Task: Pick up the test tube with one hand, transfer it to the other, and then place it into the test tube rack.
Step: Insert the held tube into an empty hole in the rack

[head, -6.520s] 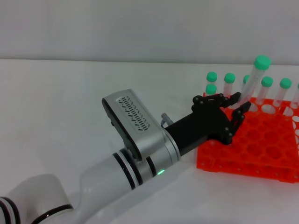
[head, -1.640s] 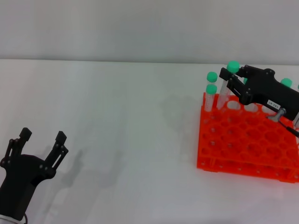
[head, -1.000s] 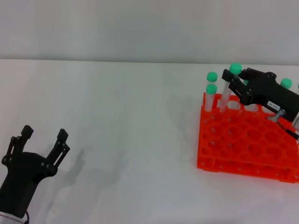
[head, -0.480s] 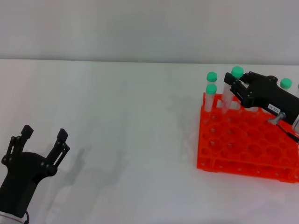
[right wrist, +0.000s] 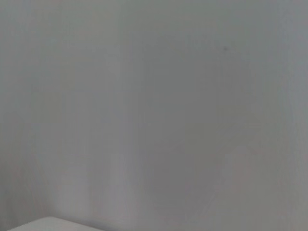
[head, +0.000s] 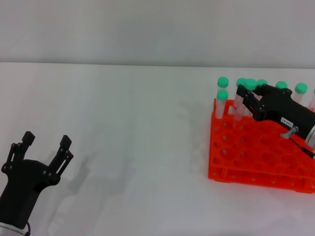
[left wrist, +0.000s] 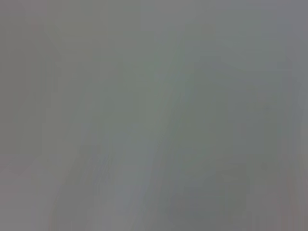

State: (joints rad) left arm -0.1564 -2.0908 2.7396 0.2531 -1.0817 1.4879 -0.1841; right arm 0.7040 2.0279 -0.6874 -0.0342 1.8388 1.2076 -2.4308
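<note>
In the head view my right gripper (head: 245, 98), black with a small white label, reaches over the back left part of the orange test tube rack (head: 256, 152). It is shut on a clear test tube (head: 249, 84) with a green cap. The tube stands tilted, its lower end down at the rack's back-row holes. The cap is level with the caps of the neighbouring tubes. My left gripper (head: 46, 141) is open and empty, low at the front left of the table, far from the rack. Both wrist views show only plain grey.
Several other green-capped tubes (head: 223, 94) stand in the rack's back rows, close on both sides of the held tube. The rack sits at the right of the white table (head: 138, 128). A grey wall runs behind the table.
My right gripper has lowered the held tube, bringing its cap down level with the other caps. The left gripper has moved to the front left and opened.
</note>
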